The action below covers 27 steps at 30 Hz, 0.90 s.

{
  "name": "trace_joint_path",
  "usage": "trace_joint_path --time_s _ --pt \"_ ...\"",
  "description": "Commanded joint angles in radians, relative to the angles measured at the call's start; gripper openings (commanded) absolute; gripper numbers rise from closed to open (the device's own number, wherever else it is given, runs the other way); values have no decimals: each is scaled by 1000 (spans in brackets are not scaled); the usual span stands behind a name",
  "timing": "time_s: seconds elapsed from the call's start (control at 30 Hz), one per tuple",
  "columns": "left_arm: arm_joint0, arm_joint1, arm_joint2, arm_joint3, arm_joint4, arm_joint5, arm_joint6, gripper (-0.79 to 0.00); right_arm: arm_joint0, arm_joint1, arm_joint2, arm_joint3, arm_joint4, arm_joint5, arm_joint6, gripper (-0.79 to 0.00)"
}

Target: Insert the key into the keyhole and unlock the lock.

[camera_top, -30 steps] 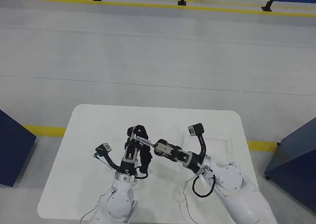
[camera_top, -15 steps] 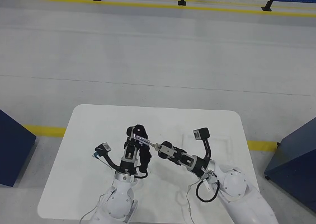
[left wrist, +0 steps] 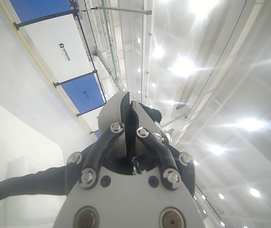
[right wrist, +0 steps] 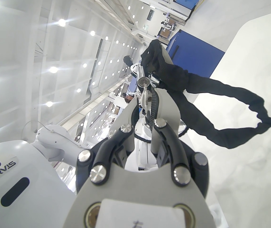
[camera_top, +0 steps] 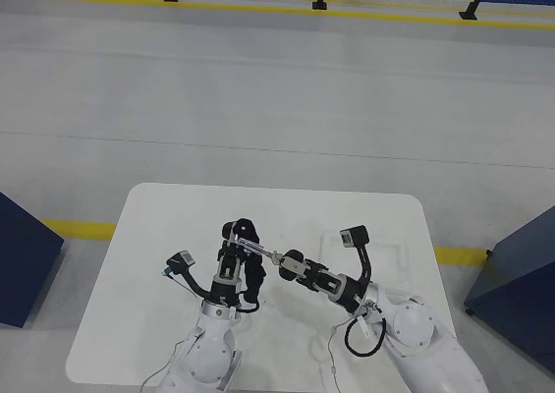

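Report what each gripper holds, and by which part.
Left gripper: the lock, by its black-sleeved cable close to the body. Right gripper: the key, by its head.

Black cable loop (right wrist: 223, 88) hangs just beside the left hand.

Left gripper (camera_top: 236, 236) holds the lock (camera_top: 248, 240) above the table's (camera_top: 159, 226) middle; right gripper's (camera_top: 279, 260) key (camera_top: 266, 254) touches the lock.

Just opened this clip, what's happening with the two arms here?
The left end effector holds a lock with a black fabric-sleeved loop up above the white table. The right end effector grips the key, its tip at the keyhole. How deep it sits is unclear.
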Motion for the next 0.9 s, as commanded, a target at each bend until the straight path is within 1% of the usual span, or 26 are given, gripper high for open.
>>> trace_joint_path --time_s 0.0,0.23,0.3,0.33,0.87 --pt "0 -1 -1 0 1 -1 0 -785 -1 0 0 0 -1 0 0 -686" --pt "2 -3 -4 1 6 -2 -2 -785 -4 -1 3 0 0 0 3 -705" --pt "2 -4 -5 1 8 -2 -2 -785 -5 -1 4 0 0 1 2 -776" --pt "2 -4 -6 1 9 -3 -1 -785 -5 -1 4 0 0 1 2 -785" --pt "2 -9 -11 4 31 -10 3 -785 6 -5 -2 -10 -22 17 -3 -785"
